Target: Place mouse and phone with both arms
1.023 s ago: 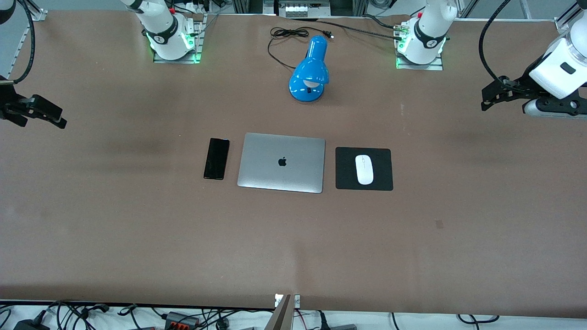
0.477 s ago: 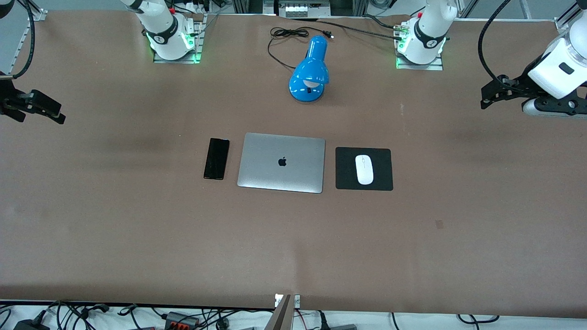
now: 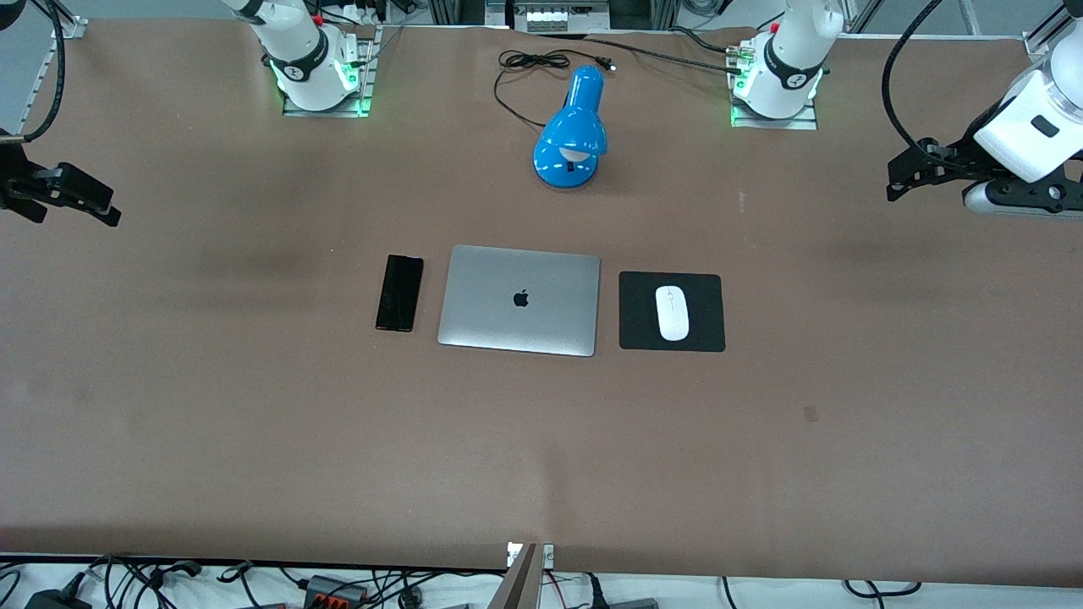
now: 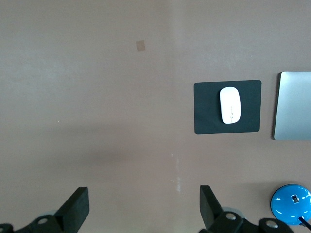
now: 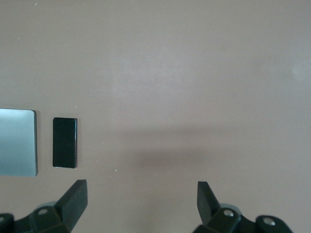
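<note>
A closed silver laptop (image 3: 519, 300) on a brown bench (image 3: 254, 423), between a slim black phone (image 3: 399, 293) and a white oval mouse (image 3: 673, 313) on a black mat (image 3: 633, 313).

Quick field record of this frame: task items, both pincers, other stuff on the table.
mouse: lies on the black mat, beside the laptop, toward the left arm's end
phone: flat on the table, beside the laptop, toward the right arm's end
left pincer: open, empty, over bare table at the left arm's end
right pincer: open, empty, over bare table at the right arm's end
blue lamp: farther from the front camera than the laptop, cord loose on the table
laptop: lid closed
</note>
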Motion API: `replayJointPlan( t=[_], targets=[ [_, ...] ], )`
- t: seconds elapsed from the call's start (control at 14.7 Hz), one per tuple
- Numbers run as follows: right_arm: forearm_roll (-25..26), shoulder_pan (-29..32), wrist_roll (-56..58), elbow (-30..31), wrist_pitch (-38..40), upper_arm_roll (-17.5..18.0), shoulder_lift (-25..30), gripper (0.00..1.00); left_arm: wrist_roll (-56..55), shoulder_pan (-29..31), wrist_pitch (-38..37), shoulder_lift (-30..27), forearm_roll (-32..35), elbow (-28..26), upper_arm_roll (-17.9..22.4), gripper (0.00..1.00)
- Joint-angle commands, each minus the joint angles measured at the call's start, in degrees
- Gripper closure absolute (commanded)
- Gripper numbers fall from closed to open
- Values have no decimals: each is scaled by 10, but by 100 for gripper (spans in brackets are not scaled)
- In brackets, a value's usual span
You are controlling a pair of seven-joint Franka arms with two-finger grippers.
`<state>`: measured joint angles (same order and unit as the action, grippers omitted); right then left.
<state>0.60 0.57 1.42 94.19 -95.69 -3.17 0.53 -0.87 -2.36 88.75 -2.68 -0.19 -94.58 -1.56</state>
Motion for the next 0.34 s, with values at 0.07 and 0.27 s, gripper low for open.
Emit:
replayJointPlan(
  t=[0.07, 0.27],
  targets=[
    [5, -1, 2, 17, 6, 3, 17, 0, 9, -4, -14, 5, 5, 15, 2, 0],
    [5, -1, 7, 17, 7, 2, 17, 0, 8, -4, -16, 5, 5, 15, 2, 0]
  ],
)
